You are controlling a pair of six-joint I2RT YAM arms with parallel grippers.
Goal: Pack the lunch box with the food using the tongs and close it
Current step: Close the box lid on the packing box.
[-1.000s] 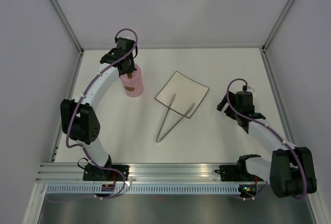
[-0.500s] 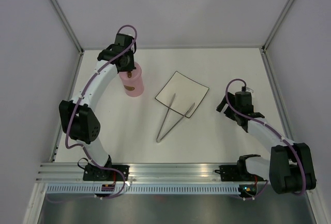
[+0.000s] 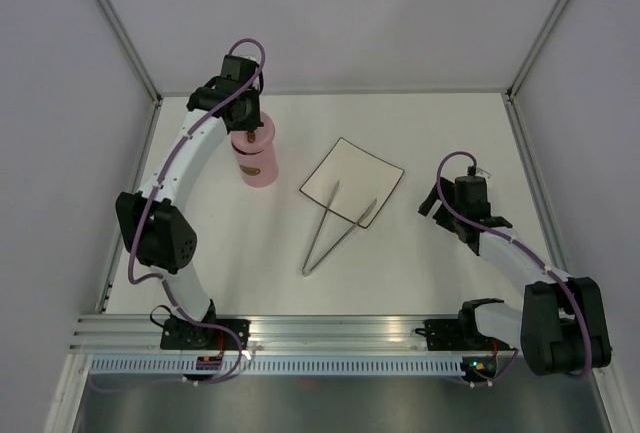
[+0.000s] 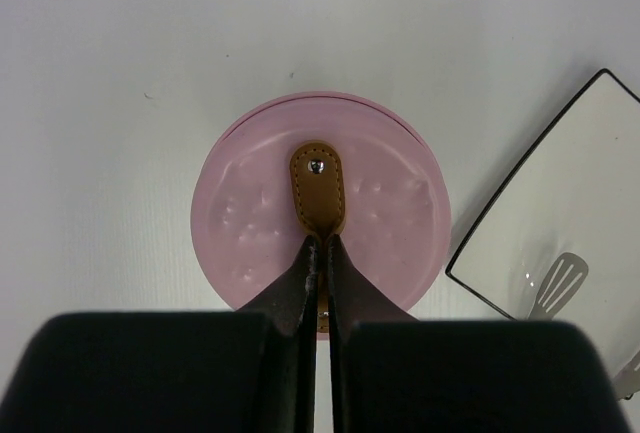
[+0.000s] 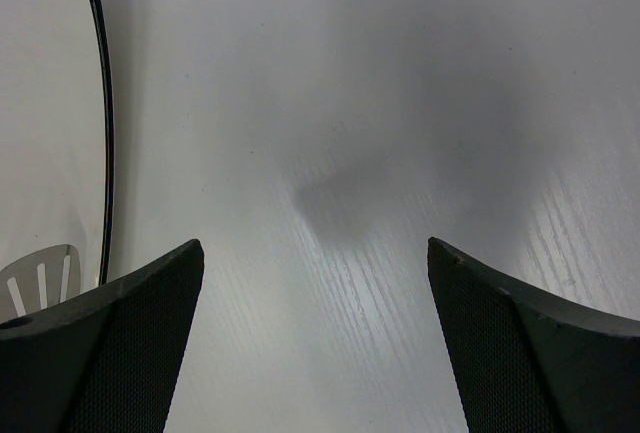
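Observation:
The pink lunch box [image 3: 258,165] stands upright at the back left with its round pink lid [image 4: 250,223] lifted just off the top. My left gripper [image 3: 245,133] hangs right over it, shut on the lid's brown handle [image 4: 318,185], seen from above in the left wrist view with the gripper [image 4: 322,245] pinching the strap. The silvery tongs [image 3: 328,231] lie in a narrow V, their tips resting on the white plate [image 3: 358,168]; one flat tip [image 4: 560,279] shows in the left wrist view and one [image 5: 35,278] in the right. My right gripper [image 5: 315,243] is open over bare table, right of the plate. No food is in view.
The black-rimmed plate [image 5: 50,123] lies at the table's centre, between the two arms. White walls close in the left, back and right sides. The right arm [image 3: 500,248] stretches along the right side of the table.
The left wrist has risen slightly above the lunch box, still pinching the handle and lifting the lid. The lunch box, tongs and right arm have stayed put.

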